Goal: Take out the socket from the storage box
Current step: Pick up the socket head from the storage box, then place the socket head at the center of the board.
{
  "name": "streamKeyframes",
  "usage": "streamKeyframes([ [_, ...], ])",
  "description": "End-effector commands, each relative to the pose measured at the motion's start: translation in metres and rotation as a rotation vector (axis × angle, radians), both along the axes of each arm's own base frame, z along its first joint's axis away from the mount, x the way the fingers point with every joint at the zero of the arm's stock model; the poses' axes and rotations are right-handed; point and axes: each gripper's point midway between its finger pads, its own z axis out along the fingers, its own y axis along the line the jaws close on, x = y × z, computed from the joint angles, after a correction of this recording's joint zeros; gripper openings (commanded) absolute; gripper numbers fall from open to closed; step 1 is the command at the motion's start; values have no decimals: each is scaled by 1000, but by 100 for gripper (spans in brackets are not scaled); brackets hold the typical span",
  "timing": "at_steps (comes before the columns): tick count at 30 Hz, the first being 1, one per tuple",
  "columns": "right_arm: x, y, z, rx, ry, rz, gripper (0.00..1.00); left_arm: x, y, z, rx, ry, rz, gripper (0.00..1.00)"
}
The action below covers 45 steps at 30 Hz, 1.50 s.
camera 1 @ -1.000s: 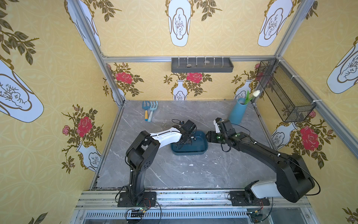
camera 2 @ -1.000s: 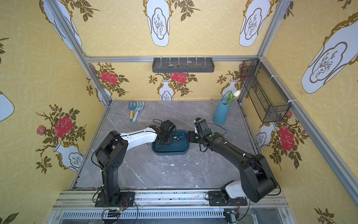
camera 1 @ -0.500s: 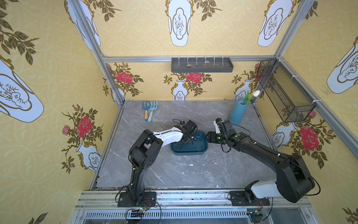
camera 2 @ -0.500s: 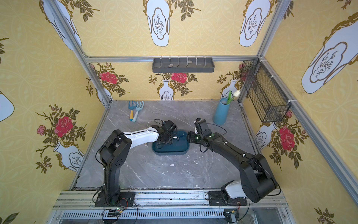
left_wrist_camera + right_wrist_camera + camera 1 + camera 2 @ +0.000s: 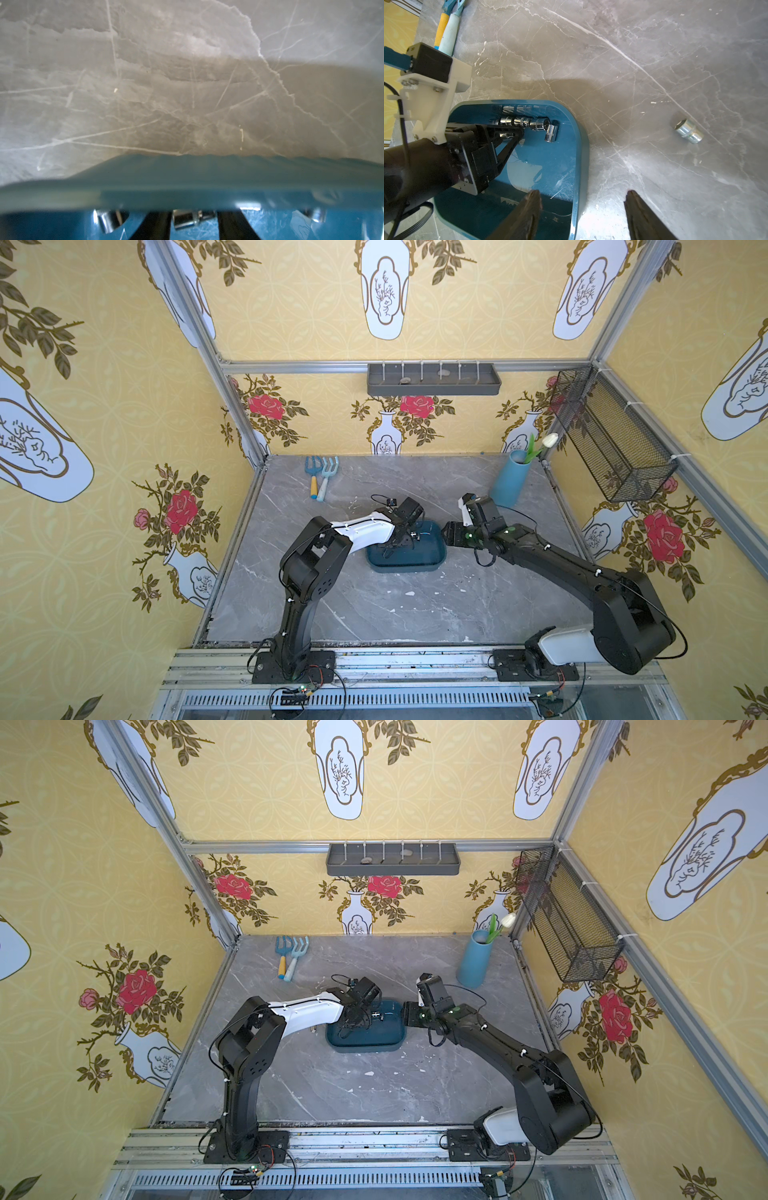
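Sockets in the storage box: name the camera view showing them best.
Right wrist view: the sockets lie sharp in a row along the storage box wall. Left wrist view catches few, blurred. Both top views show only a glint beside the left arm.

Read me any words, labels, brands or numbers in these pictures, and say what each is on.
No text can be read.
Sockets in the storage box: any stamping is too small or blurred.
Loose socket on the table: no marking legible.
Walls: only vase and rose pictures.
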Motion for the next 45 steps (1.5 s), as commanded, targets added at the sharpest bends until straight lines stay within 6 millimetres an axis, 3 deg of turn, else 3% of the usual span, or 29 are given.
streamKeyframes([
  [1, 4, 3, 7, 11, -34, 7, 69, 3, -1, -4, 3, -8, -1, 36],
  [15, 3, 1, 6, 5, -33, 5, 69, -6, -6, 10, -53, -8, -43, 29],
  [20, 3, 1, 5, 5, -31, 4, 69, -13, -7, 30, -90, -24, -74, 29],
  [26, 3, 2, 5, 9, -28, 2, 69, -19, 5, 68, -104, -75, -88, 28],
  [31, 3, 4, 4, 16, -24, 5, 69, -17, 31, 96, -82, -120, -46, 29],
  [35, 2, 5, 3, 16, -21, 7, 69, -10, 61, 105, -77, -144, 14, 29],
  [39, 2, 5, 1, 15, -18, 6, 69, -3, 97, 98, -58, -138, 91, 29],
  [45, 1, 5, -1, 10, -15, 6, 69, 3, 142, 71, -41, -100, 196, 28],
])
